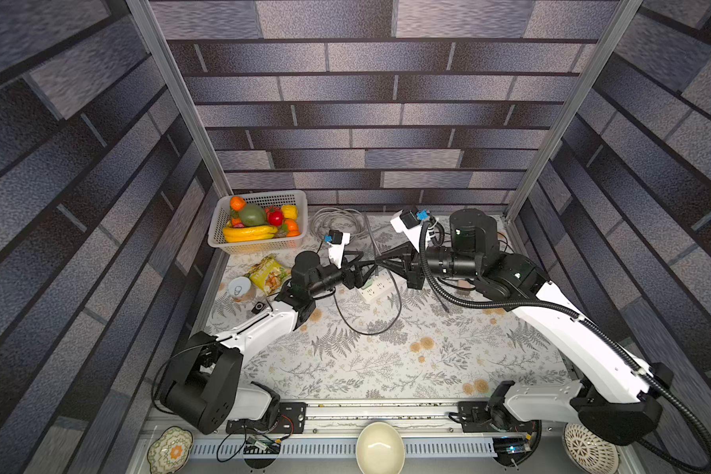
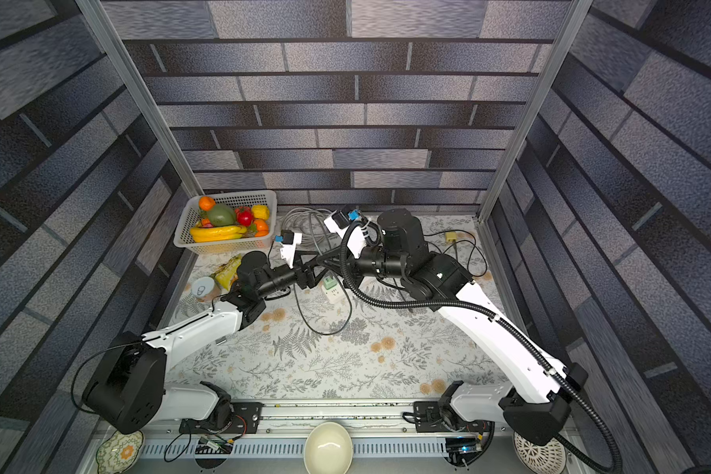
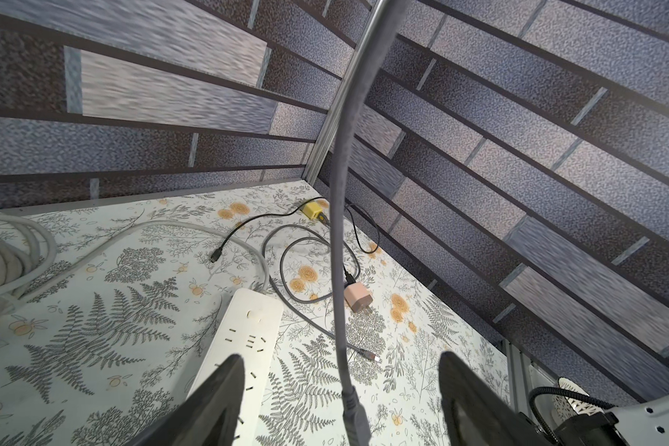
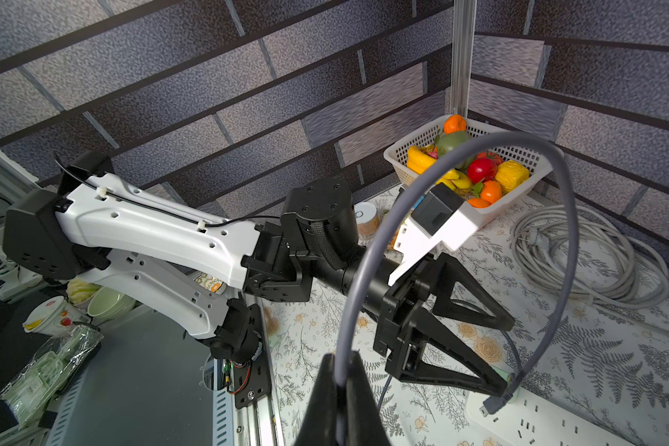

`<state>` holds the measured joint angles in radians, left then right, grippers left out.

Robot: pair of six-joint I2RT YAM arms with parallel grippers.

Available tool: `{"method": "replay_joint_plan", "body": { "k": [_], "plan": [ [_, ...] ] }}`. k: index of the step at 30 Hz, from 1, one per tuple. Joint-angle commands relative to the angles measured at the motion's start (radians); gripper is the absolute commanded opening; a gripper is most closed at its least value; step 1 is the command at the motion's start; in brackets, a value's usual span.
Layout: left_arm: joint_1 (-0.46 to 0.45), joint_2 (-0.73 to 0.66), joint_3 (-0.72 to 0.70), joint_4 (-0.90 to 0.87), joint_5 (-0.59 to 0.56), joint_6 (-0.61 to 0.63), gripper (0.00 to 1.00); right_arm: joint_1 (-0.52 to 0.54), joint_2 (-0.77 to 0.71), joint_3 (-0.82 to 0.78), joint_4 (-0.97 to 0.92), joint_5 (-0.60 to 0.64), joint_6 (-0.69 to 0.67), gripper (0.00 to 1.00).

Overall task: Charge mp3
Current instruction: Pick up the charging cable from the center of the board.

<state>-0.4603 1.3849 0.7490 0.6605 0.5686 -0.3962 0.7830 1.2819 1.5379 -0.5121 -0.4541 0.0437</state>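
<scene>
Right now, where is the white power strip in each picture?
Top view: power strip mid-table.
Top view: power strip mid-table too.
Left wrist: power strip partly behind the left gripper.
Right wrist: power strip under the grey cable plug.
Shared landmark: coiled pale cord.

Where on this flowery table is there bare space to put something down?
The widest bare patch of tablecloth lies at the front middle, between the metal rail and the dark cable loop. The back is crowded: fruit basket, snack bag and can in one corner, power strip and coiled cord in the middle, yellow charger with cables in the other corner.
</scene>
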Motion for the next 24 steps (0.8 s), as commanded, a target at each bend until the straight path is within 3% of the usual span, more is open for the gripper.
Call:
{"method": "replay_joint_plan", "body": {
  "k": [1, 5, 7, 9, 14, 16, 20, 24],
  "plan": [
    [-0.008, 0.040, 0.064, -0.040, -0.023, 0.038, 0.79, -0.006, 0.005, 0.019, 0.003, -0.008, 0.002, 0.00],
    [-0.015, 0.089, 0.117, -0.053, -0.037, 0.039, 0.76, -0.005, -0.001, 0.012, 0.006, -0.010, 0.004, 0.00],
    [-0.021, 0.114, 0.142, -0.059, -0.041, 0.050, 0.69, -0.007, -0.007, 0.005, 0.008, -0.011, 0.002, 0.00],
    [-0.023, 0.134, 0.154, -0.058, -0.039, 0.058, 0.58, -0.005, -0.014, 0.000, 0.008, -0.009, 0.003, 0.00],
    [-0.005, 0.110, 0.128, -0.042, -0.102, 0.093, 0.19, -0.007, -0.040, -0.028, 0.003, -0.013, 0.001, 0.00],
    [0.016, 0.067, 0.103, -0.025, -0.143, 0.115, 0.09, -0.010, -0.056, -0.051, 0.007, -0.027, 0.001, 0.00],
    [0.015, -0.054, 0.079, -0.067, -0.274, 0.259, 0.02, -0.032, -0.096, -0.106, 0.016, -0.007, 0.017, 0.00],
    [-0.001, -0.175, 0.058, -0.106, -0.382, 0.454, 0.00, -0.122, -0.128, -0.190, 0.060, -0.042, 0.107, 0.00]
  ]
}}
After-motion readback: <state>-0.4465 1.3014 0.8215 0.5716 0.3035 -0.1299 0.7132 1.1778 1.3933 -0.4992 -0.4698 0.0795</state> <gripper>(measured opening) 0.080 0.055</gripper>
